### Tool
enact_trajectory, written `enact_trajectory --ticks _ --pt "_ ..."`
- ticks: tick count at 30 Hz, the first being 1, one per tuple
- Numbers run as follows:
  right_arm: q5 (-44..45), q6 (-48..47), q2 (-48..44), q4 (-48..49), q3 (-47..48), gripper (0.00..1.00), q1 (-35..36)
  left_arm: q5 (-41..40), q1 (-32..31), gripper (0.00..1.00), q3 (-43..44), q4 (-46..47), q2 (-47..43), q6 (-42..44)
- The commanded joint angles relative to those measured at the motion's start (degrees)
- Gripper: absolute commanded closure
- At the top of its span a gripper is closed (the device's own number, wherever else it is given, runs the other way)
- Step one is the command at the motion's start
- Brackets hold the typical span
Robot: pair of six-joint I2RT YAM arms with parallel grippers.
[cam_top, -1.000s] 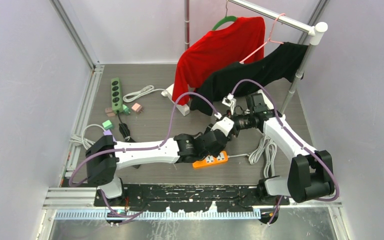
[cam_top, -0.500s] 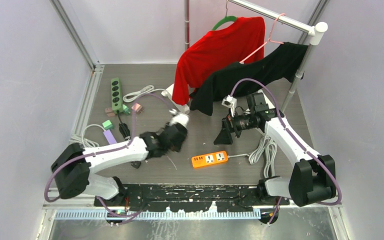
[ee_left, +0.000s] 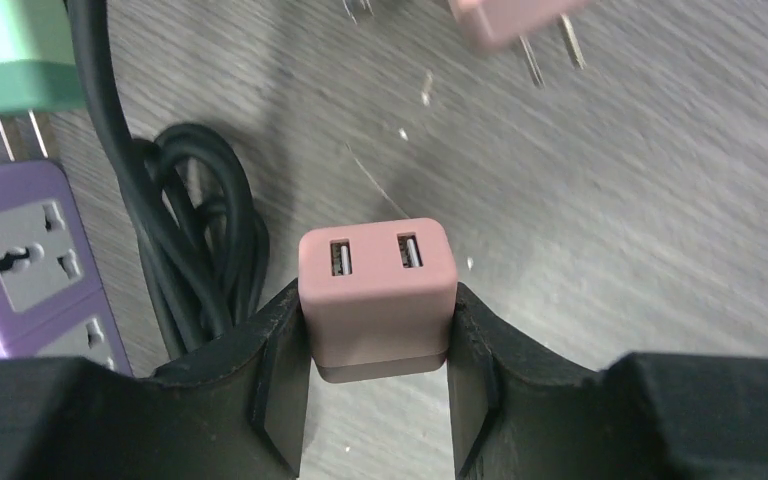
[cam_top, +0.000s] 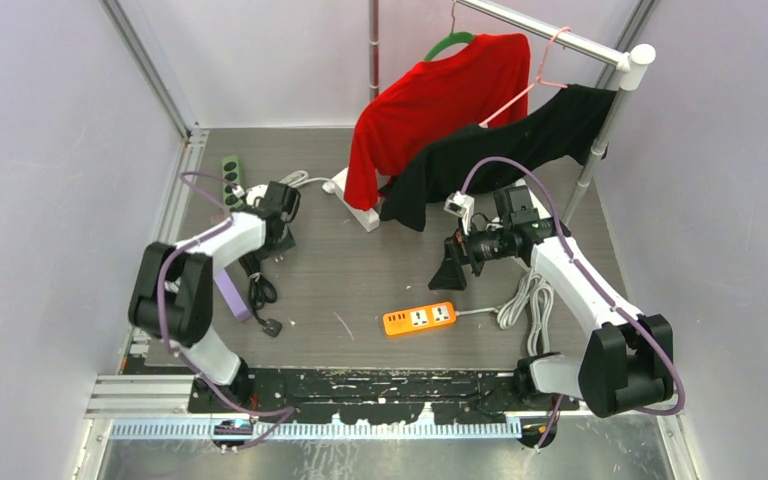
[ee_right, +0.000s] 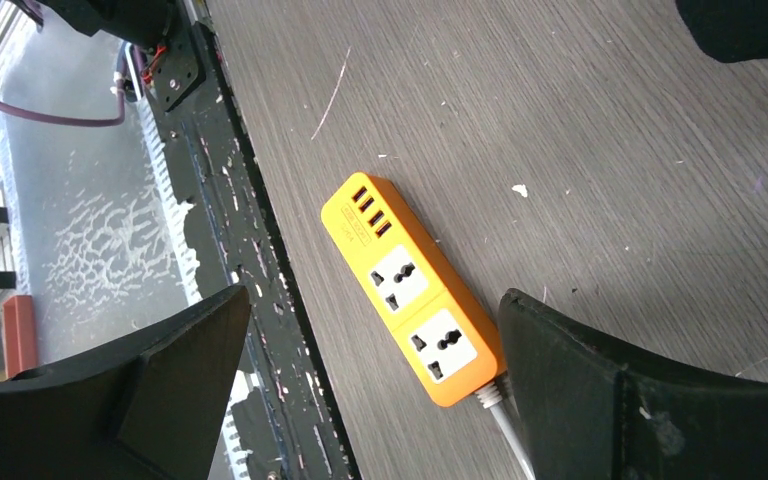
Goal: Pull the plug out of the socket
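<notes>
Left pincer (ee_left: 377, 305) around plug (ee_left: 377, 275), prongs unseen

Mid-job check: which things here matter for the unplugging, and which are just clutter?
Job:
pink plug, clamped in the left gripper
orange power strip, both sockets empty

Lying about:
green power strip
purple power strip
black cable
red shirt
black shirt
white cable coil
</notes>
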Motion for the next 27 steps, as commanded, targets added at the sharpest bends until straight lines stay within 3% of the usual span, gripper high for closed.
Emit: enact_trajectory --ticks 1,6,8,12,14,16,19,22,27 --pt "-1.0 -1.3 -2.2 -0.1 1.5 0.0 -0.1 -2.3 3.1 0.97 9.6 -10.7 7.6 -4.3" --pt "-1.2 -1.5 -2.2 -0.1 1.4 0.01 -0.1 0.9 4.3 0.95 13.4 -11.9 12.4 -1.1" --pt "-1.3 -1.6 -2.2 -0.2 1.4 0.0 -0.1 1.8 4.5 0.87 12.7 -10.7 12.0 -0.1" --pt "-1.5 -2.0 -2.1 -0.5 1.4 0.01 -0.1 1.8 4.7 0.35 11.7 -10.8 10.1 0.5" --pt "-1.8 -2.1 -2.2 -0.7 1.5 0.01 -0.1 1.8 4.9 0.2 11.4 -11.0 8.7 1.4" --pt "-2.0 -2.4 -2.2 -0.9 1.5 0.01 -0.1 1.9 4.9 0.12 10.3 -10.4 6.7 2.1" --pt "-2.2 -2.9 -2.3 -1.4 1.6 0.01 -0.1 4.1 4.8 0.07 8.1 -9.1 1.7 3.1" --pt "-2.4 -4.1 -2.5 -2.5 1.9 0.01 -0.1 12.2 4.5 0.06 4.0 -4.6 -5.4 5.8" --pt "-3.1 -10.8 -3.3 -5.8 1.6 0.01 -0.1 38.7 3.6 0.0 -8.8 14.9 -21.2 11.8"
